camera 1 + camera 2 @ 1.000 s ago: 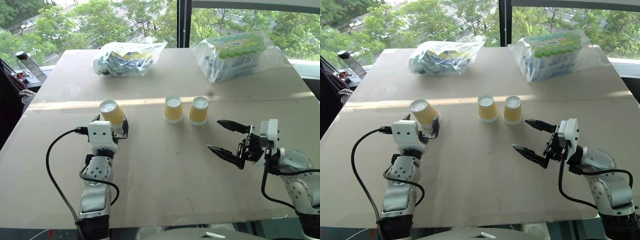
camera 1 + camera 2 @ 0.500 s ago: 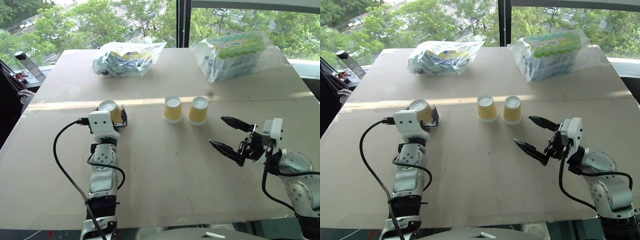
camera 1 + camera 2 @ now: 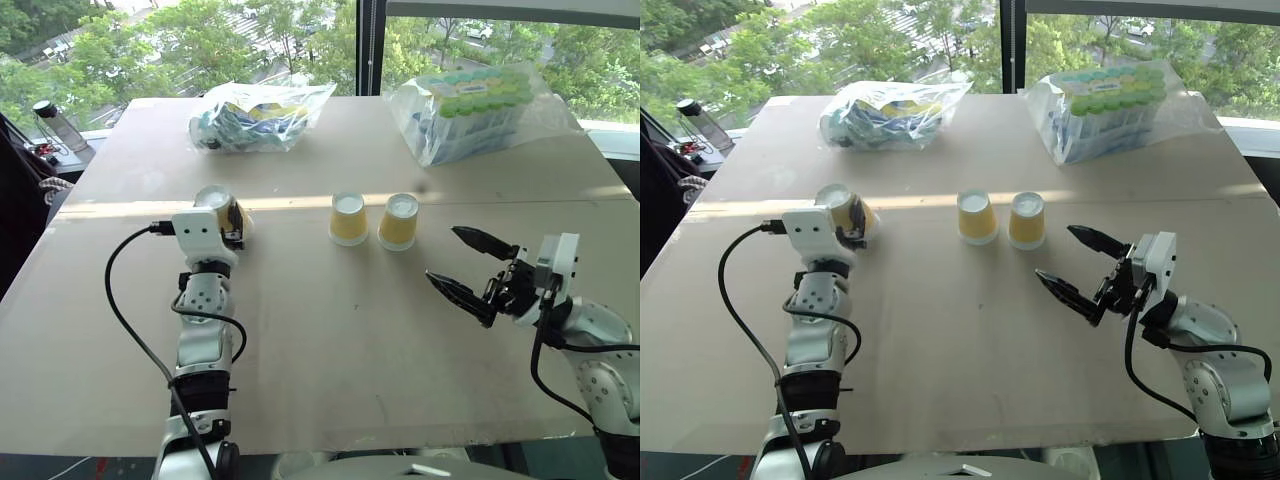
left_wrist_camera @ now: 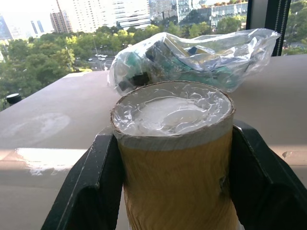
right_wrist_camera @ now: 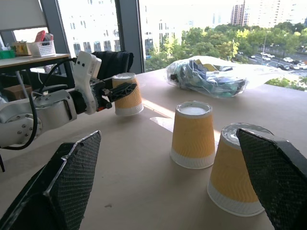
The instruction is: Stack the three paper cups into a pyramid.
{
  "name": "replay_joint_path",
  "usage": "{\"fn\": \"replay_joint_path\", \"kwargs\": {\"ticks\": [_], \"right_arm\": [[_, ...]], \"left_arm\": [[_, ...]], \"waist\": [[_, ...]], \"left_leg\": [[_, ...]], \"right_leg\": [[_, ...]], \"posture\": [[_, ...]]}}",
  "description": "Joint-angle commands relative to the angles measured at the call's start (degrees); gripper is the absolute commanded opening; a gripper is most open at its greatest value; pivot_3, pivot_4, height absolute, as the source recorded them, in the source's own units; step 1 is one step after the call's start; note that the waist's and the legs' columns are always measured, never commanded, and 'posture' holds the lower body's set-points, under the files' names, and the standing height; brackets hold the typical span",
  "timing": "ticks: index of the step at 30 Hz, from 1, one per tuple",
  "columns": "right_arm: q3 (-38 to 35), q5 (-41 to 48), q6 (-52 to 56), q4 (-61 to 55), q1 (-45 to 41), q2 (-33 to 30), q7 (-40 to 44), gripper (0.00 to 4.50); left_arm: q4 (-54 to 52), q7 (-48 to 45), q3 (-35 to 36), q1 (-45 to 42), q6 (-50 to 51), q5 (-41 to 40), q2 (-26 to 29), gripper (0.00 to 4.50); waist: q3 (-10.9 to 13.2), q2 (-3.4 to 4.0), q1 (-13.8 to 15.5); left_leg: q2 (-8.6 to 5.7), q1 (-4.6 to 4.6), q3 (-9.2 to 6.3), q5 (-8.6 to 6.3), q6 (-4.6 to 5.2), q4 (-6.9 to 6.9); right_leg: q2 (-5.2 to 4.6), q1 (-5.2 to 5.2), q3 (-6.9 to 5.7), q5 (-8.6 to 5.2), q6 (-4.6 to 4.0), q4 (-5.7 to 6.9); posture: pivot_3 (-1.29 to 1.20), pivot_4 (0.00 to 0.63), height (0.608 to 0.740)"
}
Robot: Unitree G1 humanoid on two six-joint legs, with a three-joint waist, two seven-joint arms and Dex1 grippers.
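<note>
left gripper (image 3: 232, 218) pinches one upside-down paper cup (image 4: 175, 158) between its two fingers, at the table's (image 3: 330, 330) left. right gripper (image 3: 470, 268) is spread wide, holding nothing, near the other two cups (image 3: 348, 219) (image 3: 398, 221), which stand upside down side by side mid-table.

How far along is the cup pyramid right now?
Done: two cups stand upside down, side by side, as the base. In hand: the left gripper is shut on the third cup. Left: setting it on top of the pair. The right gripper waits open, holding nothing.
</note>
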Motion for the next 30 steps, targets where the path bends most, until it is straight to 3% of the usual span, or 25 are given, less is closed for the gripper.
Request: {"fn": "replay_joint_path", "kwargs": {"ticks": [1,6,11,19,30], "right_arm": [[-5.1,4.5,-0.2,-3.2,1.6,0.0,-1.1,4.5],[-10.3,5.4,-2.8,-3.8,6.5,0.0,-0.7,4.5],[-12.2,5.4,-4.3,-5.6,8.0,0.4,-2.1,4.5],[-12.0,4.7,-4.8,-8.0,9.1,1.4,-4.7,4.5],[-12.3,4.8,-5.4,-7.2,9.0,1.3,-4.6,4.5]], "left_arm": [[-3.3,-8.7,-2.8,-8.2,1.8,-5.8,1.5,2.49],[2.6,-30.3,-9.9,-25.8,10.7,-13.9,3.6,2.49],[8.5,-43.4,-13.1,-33.4,13.1,-17.1,3.4,2.49],[18.5,-49.2,-16.3,-36.9,8.2,-11.7,3.7,2.49],[14.8,-52.0,-16.2,-32.6,11.7,-11.8,4.6,2.49]], "waist": [[0.0,-0.01,0.2],[0.0,-0.07,0.6],[0.0,0.02,-1.4],[0.0,0.01,-1.7],[0.0,0.0,-1.6]], "left_leg": [[0.0,-0.13,-0.11,0.0,0.0,0.16],[-0.06,-0.48,-0.43,0.0,0.0,0.5],[-0.13,-0.42,-0.31,0.0,0.01,0.43],[-0.17,-0.43,-0.5,0.01,-0.01,0.42],[-0.21,-0.61,-0.61,0.01,0.0,0.48]], "right_leg": [[0.0,-0.01,-0.12,0.0,0.0,0.0],[0.0,-0.03,-0.28,0.12,0.05,-0.02],[0.02,-0.1,-0.08,0.14,0.08,-0.01],[0.07,-0.22,-0.03,0.15,0.08,0.1],[0.05,-0.33,-0.1,0.16,0.09,0.08]], "posture": [[0.0,0.15,0.74],[0.0,0.15,0.74],[0.0,0.15,0.74],[0.0,0.15,0.74],[0.0,0.15,0.74]]}}
